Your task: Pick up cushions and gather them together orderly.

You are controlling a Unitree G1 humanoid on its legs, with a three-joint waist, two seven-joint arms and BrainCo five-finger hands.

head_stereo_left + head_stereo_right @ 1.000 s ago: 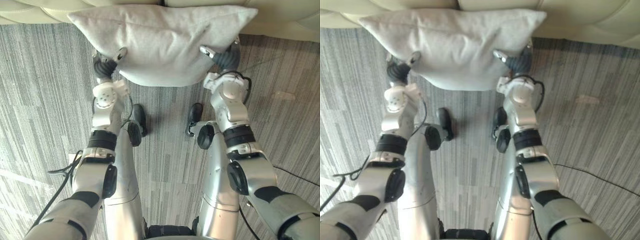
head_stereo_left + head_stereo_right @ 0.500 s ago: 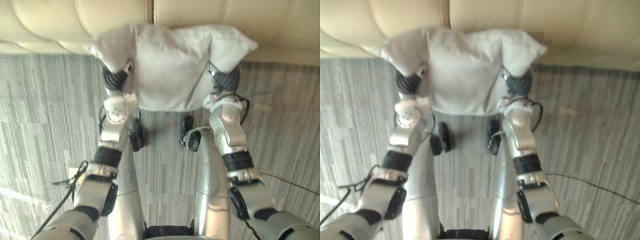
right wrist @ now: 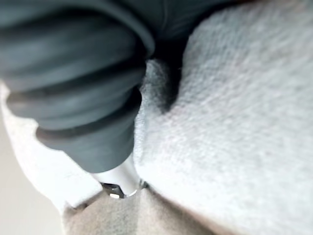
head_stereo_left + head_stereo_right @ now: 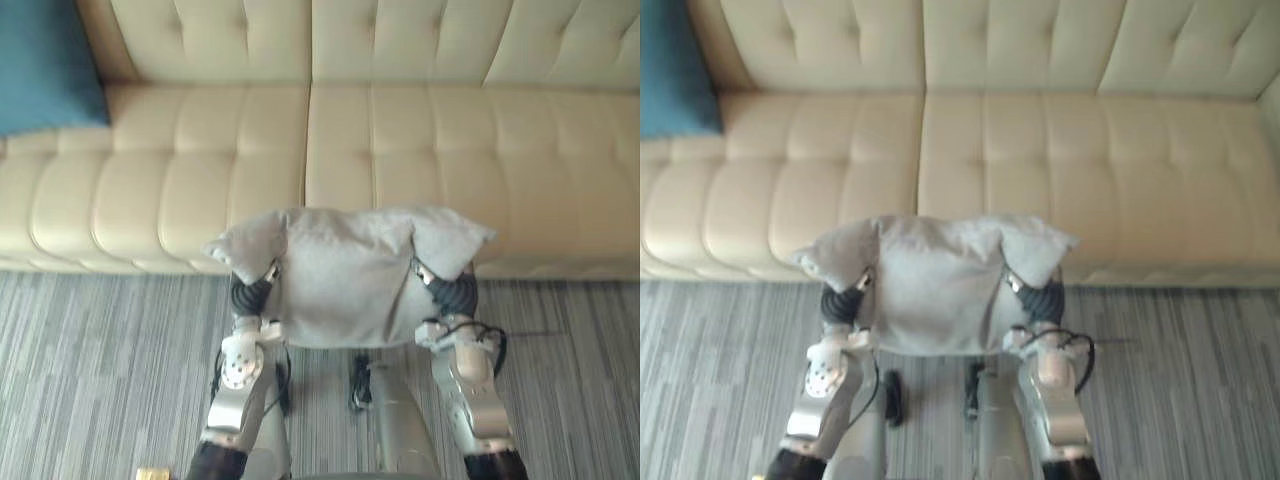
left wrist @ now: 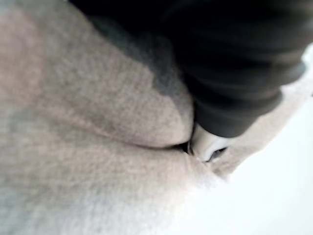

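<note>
Left eye view: I see the light grey rectangular fabric cushion (image 4: 345, 275) held up between both hands, in front of the front edge of the cream tufted leather sofa (image 4: 400, 130). The left hand (image 4: 250, 293) presses into the cushion's left side. The right hand (image 4: 455, 293) presses into its right side. Both upper corners of the cushion flop outward over the dark ribbed covers. I cannot tell whether the cushion touches the sofa. A teal square cushion (image 4: 45, 65) stands at the sofa's left end, well apart from the grey one. Grey striped carpet (image 4: 100, 360) lies below.

Right eye view: the same arrangement, with the grey cushion centred between the two arms.

Left wrist view: the dark cover is sunk into a deep fold of grey fabric, and a short silver part of the hand enters the crease. This hand is clenched on the cloth.

Right wrist view: the dark cover is likewise buried in the fabric, with one silver part entering a fold. This hand is clenched too.
</note>
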